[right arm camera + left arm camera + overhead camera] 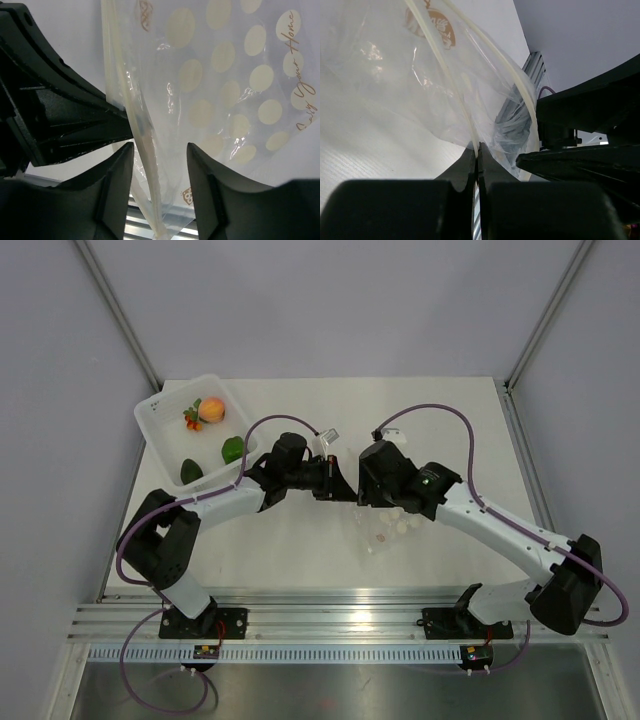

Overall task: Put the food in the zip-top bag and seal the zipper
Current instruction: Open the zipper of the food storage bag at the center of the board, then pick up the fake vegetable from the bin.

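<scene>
The food lies in a white tray (157,410) at the back left: a peach (211,409), a tiny red-and-green piece (190,418) and a bright green lump (232,449). The zip-top bag (385,532), clear with white dots, hangs between the two grippers at mid-table. My left gripper (479,150) is shut on the zipper (451,87) strip at the bag's mouth edge. My right gripper (160,150) is open, its fingers on either side of the mouth's other strip (142,130) without touching it. The dotted bag (225,75) spreads beyond it.
A darker green piece (191,471) lies at the tray's near corner. The two wrists meet nose to nose (345,485) over mid-table. An aluminium rail (340,615) runs along the near edge, and frame posts stand at the back corners.
</scene>
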Controlling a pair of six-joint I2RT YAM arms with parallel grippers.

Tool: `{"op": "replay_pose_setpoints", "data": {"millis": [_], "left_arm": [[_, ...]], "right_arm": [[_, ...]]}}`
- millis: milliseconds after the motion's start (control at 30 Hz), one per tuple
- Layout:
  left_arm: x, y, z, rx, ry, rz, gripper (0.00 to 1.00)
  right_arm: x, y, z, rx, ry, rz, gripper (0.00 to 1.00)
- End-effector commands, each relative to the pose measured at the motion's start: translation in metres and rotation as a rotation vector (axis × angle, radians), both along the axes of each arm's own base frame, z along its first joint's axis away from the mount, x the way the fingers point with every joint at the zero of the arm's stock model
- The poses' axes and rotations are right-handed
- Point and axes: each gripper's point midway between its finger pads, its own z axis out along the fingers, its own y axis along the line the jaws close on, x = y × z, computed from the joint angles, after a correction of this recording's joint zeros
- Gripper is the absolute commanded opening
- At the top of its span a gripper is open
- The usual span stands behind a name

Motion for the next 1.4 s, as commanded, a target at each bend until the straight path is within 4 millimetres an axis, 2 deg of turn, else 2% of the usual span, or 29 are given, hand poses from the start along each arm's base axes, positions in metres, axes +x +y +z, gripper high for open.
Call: {"op": "replay_pose_setpoints", "data": {"millis": [0,67,167,200,233,400,467,500,633,767,833,933,1000,1033,1067,1167,1300,1367], "left_arm": [[0.009,-0.006,0.034,-0.073,-0.093,0.009,0.0],[0.008,-0.006,0.036,-0.08,-0.094,0.005,0.0],[0.005,-0.005,0.036,-0.079,-0.089,-0.003,0.0],[0.006,-0.004,0.035,-0.071,-0.088,-0.004,0.0],[0.007,-0.002,0.029,-0.029,-0.08,0.001,0.0],[0.02,0.012,-0.008,0.153,-0.03,0.028,0.0],[0.024,0.014,-0.01,0.166,-0.023,0.028,0.0],[0.027,0.016,-0.017,0.191,-0.028,0.024,0.0],[0.031,0.021,-0.022,0.254,-0.023,0.009,0.0],[0.038,0.031,-0.013,0.275,-0.046,0.022,0.0],[0.039,0.036,-0.011,0.285,-0.065,0.018,0.0],[0.042,0.041,-0.01,0.304,-0.089,0.017,0.0],[0.044,0.042,-0.01,0.316,-0.09,0.021,0.0],[0.045,0.041,-0.008,0.312,-0.098,0.02,0.15],[0.045,0.041,-0.004,0.307,-0.107,0.021,0.23],[0.049,0.042,0.007,0.305,-0.144,0.029,0.36],[0.061,0.061,0.022,0.342,-0.176,0.081,0.43],[0.072,0.077,0.029,0.329,-0.166,0.125,0.43]], "right_arm": [[0.008,-0.001,-0.008,-0.037,-0.031,-0.057,0.51],[0.015,-0.008,-0.01,-0.075,-0.06,-0.1,0.42],[0.025,-0.01,-0.004,-0.078,-0.11,-0.127,0.19],[0.028,-0.01,0.001,-0.083,-0.132,-0.117,0.05],[0.031,-0.012,0.006,-0.096,-0.156,-0.121,0.0],[0.038,-0.035,0.055,-0.175,-0.253,-0.152,0.0],[0.037,-0.041,0.069,-0.176,-0.272,-0.168,0.0],[0.036,-0.043,0.074,-0.164,-0.28,-0.176,0.0],[0.033,-0.048,0.072,-0.167,-0.268,-0.206,0.0],[0.033,-0.065,0.053,-0.282,-0.232,-0.278,0.0],[0.035,-0.072,0.052,-0.322,-0.24,-0.311,0.0],[0.038,-0.064,0.05,-0.309,-0.228,-0.288,0.0],[0.043,-0.047,0.05,-0.257,-0.229,-0.243,0.0],[0.044,-0.043,0.049,-0.243,-0.23,-0.232,0.0],[0.049,-0.035,0.05,-0.225,-0.238,-0.218,0.0],[0.055,-0.023,0.046,-0.212,-0.23,-0.197,0.0],[0.06,-0.01,0.044,-0.197,-0.219,-0.164,0.0],[0.062,-0.004,0.044,-0.183,-0.224,-0.15,0.0]]}}
